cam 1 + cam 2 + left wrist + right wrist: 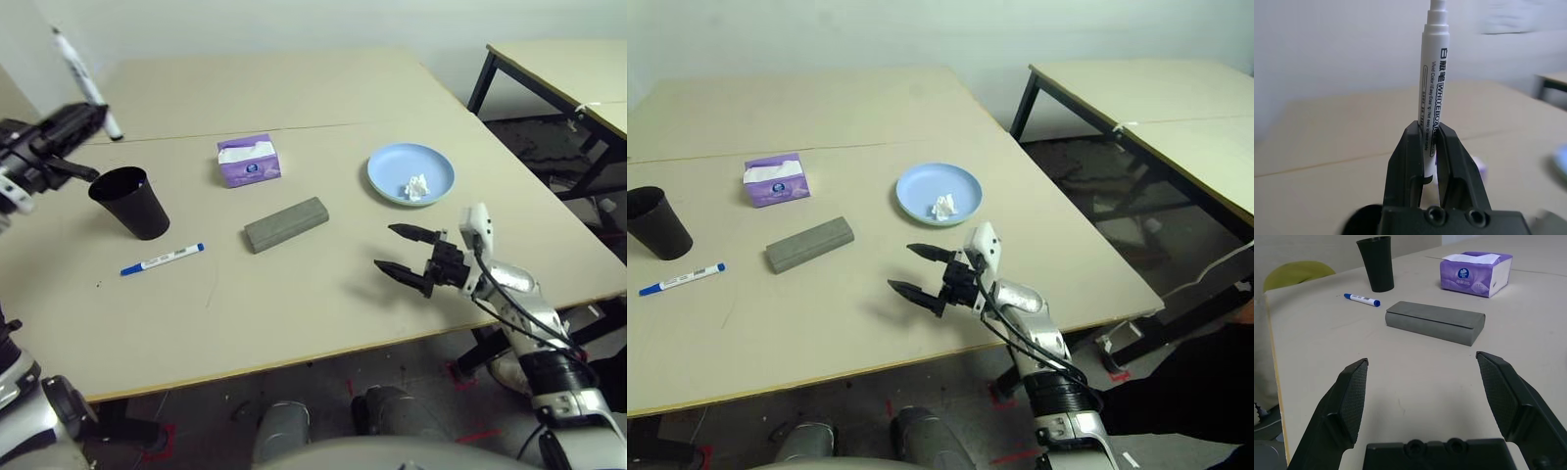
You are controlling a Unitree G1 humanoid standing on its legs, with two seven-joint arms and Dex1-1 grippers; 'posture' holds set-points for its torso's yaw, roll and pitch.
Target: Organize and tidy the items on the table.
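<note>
Beige table (pixel 323 294) carries the purple tissue box (pixel 249 161), blue plate (pixel 411 173), grey-green case (pixel 286 223), black cup (pixel 130 203) and blue-capped pen (pixel 163 259). Left gripper (pixel 1431 139) pinches a black-capped marker (pixel 1434 73) above the cup; right gripper (pixel 402 251) hovers spread.

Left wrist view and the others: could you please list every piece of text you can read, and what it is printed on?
"WHITEBOARD": on the white marker pen held in the left gripper; the smaller lines beside it are partly readable: "Vivid Color", "Easy Erasing", "Not easy to".
Purple tissue box: round logo, too blurred to read.
Blue-capped marker pen: print too small to read.
</note>
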